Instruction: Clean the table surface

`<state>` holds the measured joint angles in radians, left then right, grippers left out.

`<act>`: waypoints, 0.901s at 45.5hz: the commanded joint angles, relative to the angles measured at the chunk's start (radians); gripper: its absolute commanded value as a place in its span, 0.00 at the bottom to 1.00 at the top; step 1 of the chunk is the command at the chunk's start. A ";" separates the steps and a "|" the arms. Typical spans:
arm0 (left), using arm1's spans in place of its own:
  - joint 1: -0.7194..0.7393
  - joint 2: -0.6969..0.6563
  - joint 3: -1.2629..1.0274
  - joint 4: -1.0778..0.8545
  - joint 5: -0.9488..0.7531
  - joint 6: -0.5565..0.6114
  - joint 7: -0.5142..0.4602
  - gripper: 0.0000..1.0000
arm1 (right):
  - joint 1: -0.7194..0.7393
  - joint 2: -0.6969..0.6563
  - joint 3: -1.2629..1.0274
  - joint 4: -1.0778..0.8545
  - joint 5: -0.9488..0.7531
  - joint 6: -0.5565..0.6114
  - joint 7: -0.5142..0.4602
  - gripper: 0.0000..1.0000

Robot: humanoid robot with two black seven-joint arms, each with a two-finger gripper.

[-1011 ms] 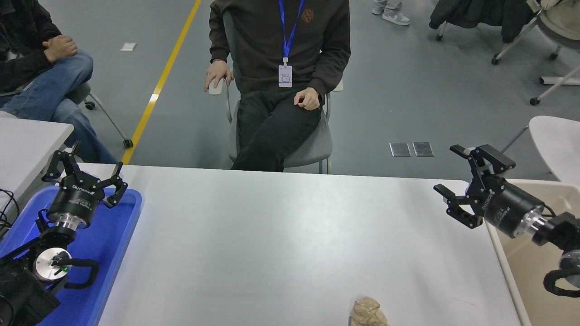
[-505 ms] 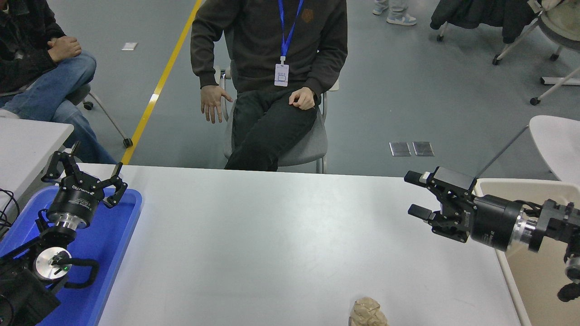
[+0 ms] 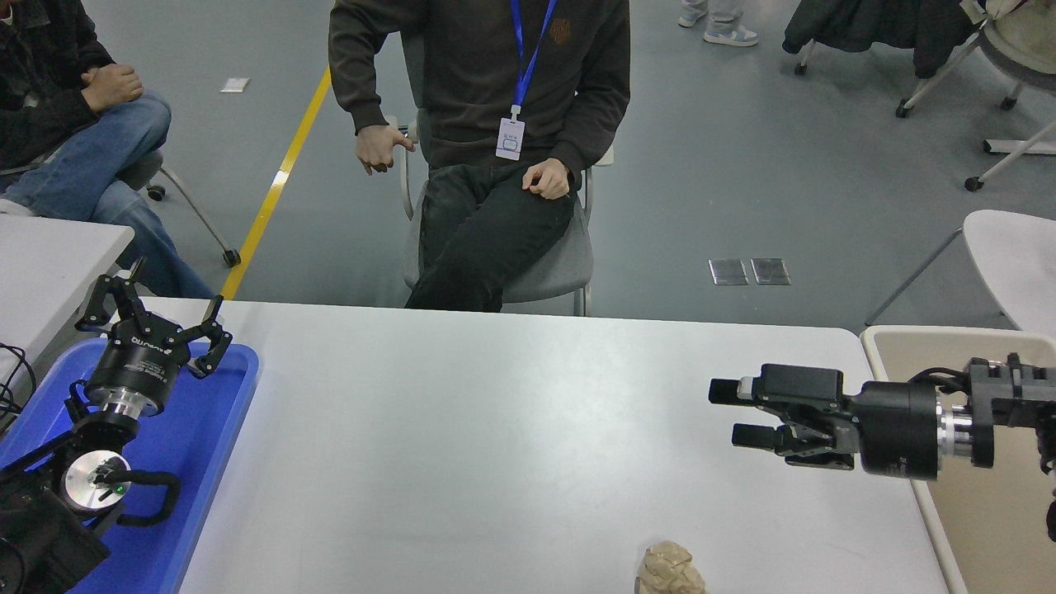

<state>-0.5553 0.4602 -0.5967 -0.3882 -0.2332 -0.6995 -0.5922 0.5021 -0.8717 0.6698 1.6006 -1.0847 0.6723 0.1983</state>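
The table surface (image 3: 511, 429) is a wide, smooth, light grey-white top filling the middle of the head view. A crumpled beige lump (image 3: 670, 571) lies on it at the front edge, right of centre. My right gripper (image 3: 729, 412) comes in from the right edge, lies level and points left over the table's right part, open and empty, above and to the right of the lump. My left gripper (image 3: 153, 320) is parked at the lower left over a blue tray (image 3: 210, 429), open and empty.
A beige bin (image 3: 965, 528) stands at the table's right end under my right arm. A person sits on a chair (image 3: 544, 272) just beyond the far edge, another at the far left. A smaller white table (image 3: 49, 264) is at the left.
My right gripper has swung down and left from above the bin's corner and turned level over the table. The seated person shifted and moved one hand. The left arm stayed still.
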 commanded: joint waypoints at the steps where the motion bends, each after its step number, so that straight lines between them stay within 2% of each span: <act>1: 0.000 0.000 0.000 0.000 0.000 0.000 0.000 1.00 | 0.082 0.100 -0.099 0.004 -0.243 0.041 -0.008 0.99; 6: 0.000 0.000 0.000 0.000 0.000 0.000 0.000 1.00 | 0.127 0.141 -0.157 0.007 -0.405 0.039 -0.008 0.99; 15: 0.000 0.000 0.000 0.000 0.000 0.000 0.000 1.00 | 0.158 0.163 -0.173 0.004 -0.495 0.036 -0.014 0.99; 25: 0.000 0.000 0.000 0.000 0.000 0.000 0.000 1.00 | 0.151 0.166 -0.205 0.007 -0.707 0.027 -0.014 0.99; 29: 0.000 0.000 0.000 0.000 0.000 0.000 0.000 1.00 | 0.156 0.171 -0.255 0.005 -0.780 -0.009 -0.014 0.99; 41: 0.000 0.000 0.000 0.000 0.000 0.000 0.000 1.00 | 0.161 0.207 -0.375 0.009 -0.817 -0.036 -0.013 0.99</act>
<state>-0.5553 0.4602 -0.5967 -0.3881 -0.2331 -0.6995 -0.5922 0.6553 -0.6983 0.3812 1.6083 -1.8329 0.6608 0.1845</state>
